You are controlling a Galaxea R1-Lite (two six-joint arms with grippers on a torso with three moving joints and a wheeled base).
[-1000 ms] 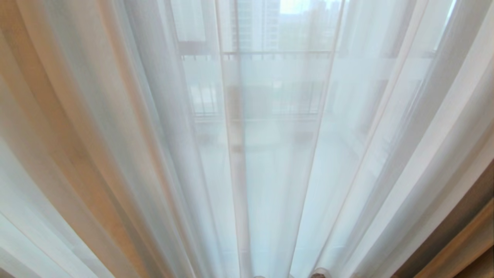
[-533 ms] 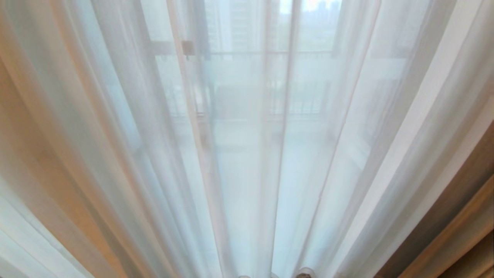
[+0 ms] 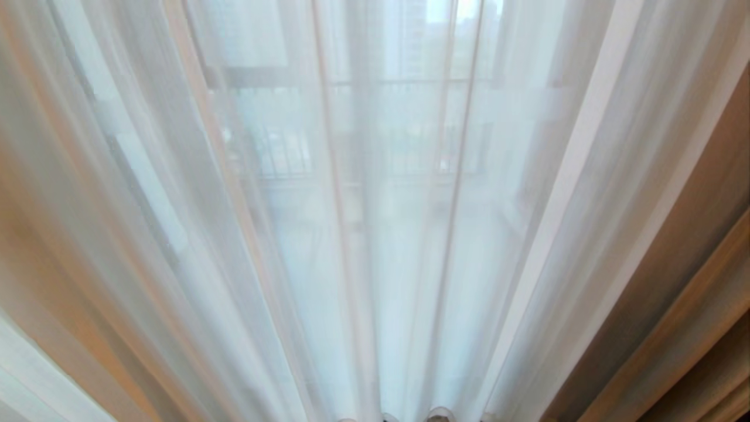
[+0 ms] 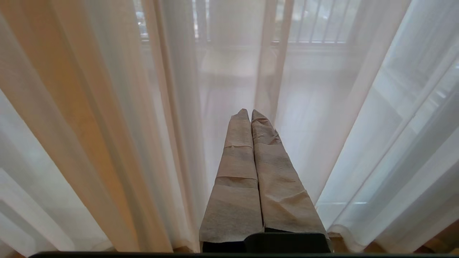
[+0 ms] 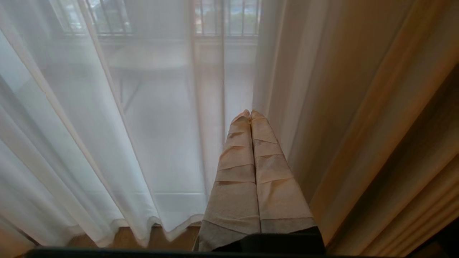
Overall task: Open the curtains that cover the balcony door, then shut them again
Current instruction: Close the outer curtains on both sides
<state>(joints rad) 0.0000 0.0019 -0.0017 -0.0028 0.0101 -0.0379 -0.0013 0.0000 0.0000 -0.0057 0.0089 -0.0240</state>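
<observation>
Straight ahead, the sheer curtain hangs closed across nearly the whole head view, its long pleats fanning from the bottom middle up to the top edge. Through it the door shows only as faint dark uprights and one horizontal bar, with balcony railing bars blurred behind. Along the right edge of that view the thick curtain stands as brown-beige folds, touching the outer pleats of the sheer layer. A warm tan fold also runs down the left side behind the sheer fabric.

In the left wrist view the left gripper points at the sheer folds, its two paper-wrapped fingers pressed together along their whole length and holding nothing. The fabric hangs just beyond the tips, though contact cannot be judged. The hem of the sheer layer curls just above the floor, beside the gripper's base.

In the right wrist view the right gripper is likewise closed and empty, aimed where the sheer layer meets the thick one. Its wavy hem leaves a thin strip of wooden floor bare below it. Open room is only on the robot's side of the cloth; no gap between panels shows in any view.
</observation>
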